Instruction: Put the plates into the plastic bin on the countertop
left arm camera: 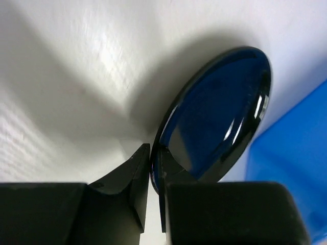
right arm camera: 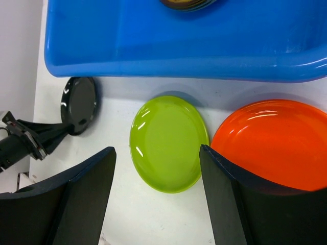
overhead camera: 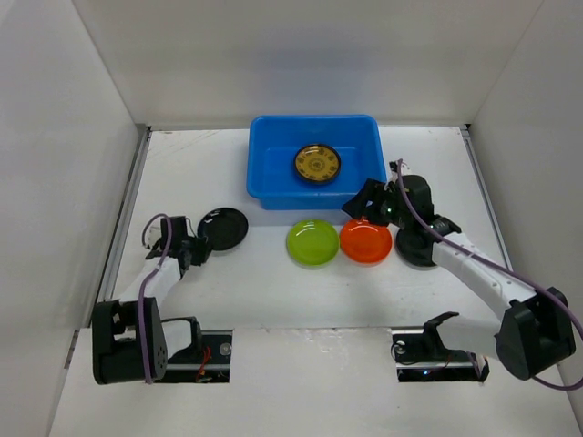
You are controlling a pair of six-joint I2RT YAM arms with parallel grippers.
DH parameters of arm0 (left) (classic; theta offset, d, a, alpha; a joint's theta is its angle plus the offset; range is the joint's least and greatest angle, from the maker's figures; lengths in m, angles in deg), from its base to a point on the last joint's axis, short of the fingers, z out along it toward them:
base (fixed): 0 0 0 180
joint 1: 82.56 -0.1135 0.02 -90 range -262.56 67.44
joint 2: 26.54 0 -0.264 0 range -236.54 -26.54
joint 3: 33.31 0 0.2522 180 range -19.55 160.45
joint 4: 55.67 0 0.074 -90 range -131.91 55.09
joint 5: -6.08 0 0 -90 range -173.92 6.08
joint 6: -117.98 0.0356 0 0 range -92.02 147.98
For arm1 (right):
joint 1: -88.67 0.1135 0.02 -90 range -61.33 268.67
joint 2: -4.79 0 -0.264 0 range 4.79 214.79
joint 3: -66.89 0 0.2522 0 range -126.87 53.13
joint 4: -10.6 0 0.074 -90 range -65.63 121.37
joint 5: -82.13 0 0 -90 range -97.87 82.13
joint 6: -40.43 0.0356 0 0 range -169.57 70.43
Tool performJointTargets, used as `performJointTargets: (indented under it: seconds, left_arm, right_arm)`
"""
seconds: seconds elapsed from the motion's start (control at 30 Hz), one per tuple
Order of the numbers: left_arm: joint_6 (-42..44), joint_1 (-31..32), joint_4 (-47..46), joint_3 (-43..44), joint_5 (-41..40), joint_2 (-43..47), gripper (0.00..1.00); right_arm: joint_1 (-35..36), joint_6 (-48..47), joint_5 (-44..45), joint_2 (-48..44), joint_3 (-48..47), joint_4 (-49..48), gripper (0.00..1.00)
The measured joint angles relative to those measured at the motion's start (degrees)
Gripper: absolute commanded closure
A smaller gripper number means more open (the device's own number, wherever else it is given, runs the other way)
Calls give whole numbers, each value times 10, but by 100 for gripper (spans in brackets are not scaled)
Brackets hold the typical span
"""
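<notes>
The blue plastic bin (overhead camera: 273, 173) stands at the back middle of the white countertop (overhead camera: 273, 291), with a yellow-brown patterned plate (overhead camera: 316, 163) inside. My left gripper (overhead camera: 194, 244) is shut on the rim of a glossy black plate (overhead camera: 225, 228); the left wrist view shows the fingers (left arm camera: 133, 178) pinching that plate (left arm camera: 214, 117) tilted off the surface. A lime green plate (overhead camera: 312, 242) and an orange plate (overhead camera: 366, 241) lie in front of the bin. My right gripper (overhead camera: 364, 202) is open and empty, hovering above the green plate (right arm camera: 168, 143) and the orange plate (right arm camera: 271, 143).
White walls close in the countertop on three sides. A dark round shape (overhead camera: 414, 248) lies partly under the right arm; it may be a second black plate. The bin's front wall (right arm camera: 179, 48) fills the top of the right wrist view.
</notes>
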Motion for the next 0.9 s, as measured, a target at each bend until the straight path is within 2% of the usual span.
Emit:
performJointTargets:
  seconds: [0.23,0.43,0.67,0.9]
  left_arm:
    - [9,-67,-14,138,-12,-74,94]
    - [20,-66,-56,307,-15,-166,94]
    - [57,7,-83,490,4,-266,92]
    - [110,129,-89,657,99,-393,91]
  right_arm:
    - [-19,0,0,-31,2,4,28]
    - [-42,-1,1,-87,21,18,28]
    - [-75,-1,17,-158,43,50,28]
    - [-113,2,58,-230,66,96,28]
